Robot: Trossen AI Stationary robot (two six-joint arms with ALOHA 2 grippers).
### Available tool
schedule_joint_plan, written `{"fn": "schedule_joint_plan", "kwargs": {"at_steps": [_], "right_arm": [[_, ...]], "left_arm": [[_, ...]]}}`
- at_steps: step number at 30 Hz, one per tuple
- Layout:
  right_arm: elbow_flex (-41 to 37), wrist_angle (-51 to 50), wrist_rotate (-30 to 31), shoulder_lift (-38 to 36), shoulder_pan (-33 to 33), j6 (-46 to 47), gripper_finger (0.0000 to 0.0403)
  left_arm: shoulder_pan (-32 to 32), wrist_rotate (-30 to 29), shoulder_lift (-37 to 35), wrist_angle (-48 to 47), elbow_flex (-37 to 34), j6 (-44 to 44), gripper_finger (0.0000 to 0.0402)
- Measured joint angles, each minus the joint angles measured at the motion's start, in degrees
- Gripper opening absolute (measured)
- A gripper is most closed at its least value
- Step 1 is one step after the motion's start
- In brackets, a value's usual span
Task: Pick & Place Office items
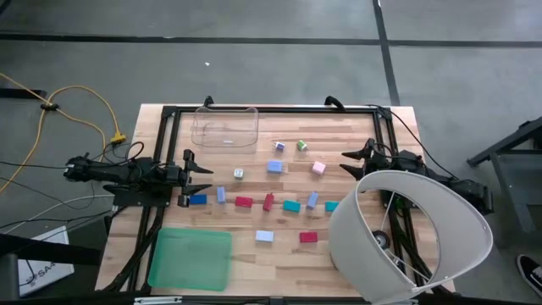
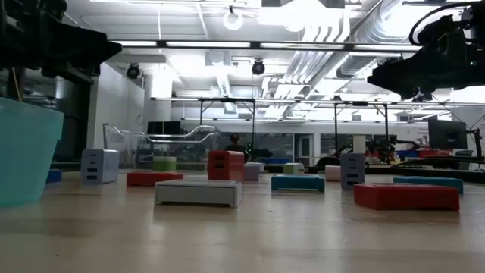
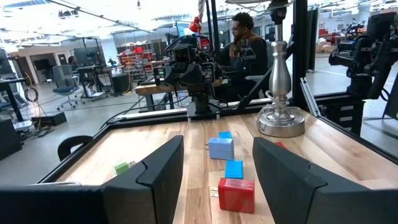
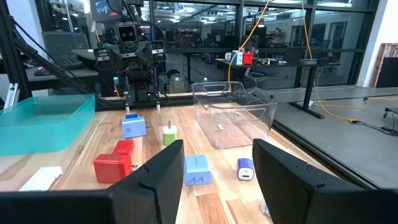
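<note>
The wooden bench [image 1: 323, 247] carries a clear plastic bin [image 1: 225, 127] at its far edge and a flat green tray [image 1: 191, 257] at the near left corner. Small office items [image 1: 268, 202] in blue, red, teal, pink, green and white lie scattered across the middle. A lamp with a white shade [image 1: 410, 235] stands near right.

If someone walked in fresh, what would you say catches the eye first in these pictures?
Probably the big white lampshade looming over the table's right front corner in the high view. Next, the scatter of small coloured blocks across the middle of the wooden table, with a clear bin at the far edge and a green tray at the near left. Both arms wait at the sides, jaws open.
</note>
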Motion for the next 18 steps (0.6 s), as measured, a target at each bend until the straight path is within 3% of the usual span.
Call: {"fn": "schedule_joint_plan", "kwargs": {"at_steps": [18], "right_arm": [[0.0,0.0,-0.01,0.0,0.02,0.0,0.0178]], "left_arm": [[0.0,0.0,-0.01,1.44,0.0,0.0,0.0186]]}}
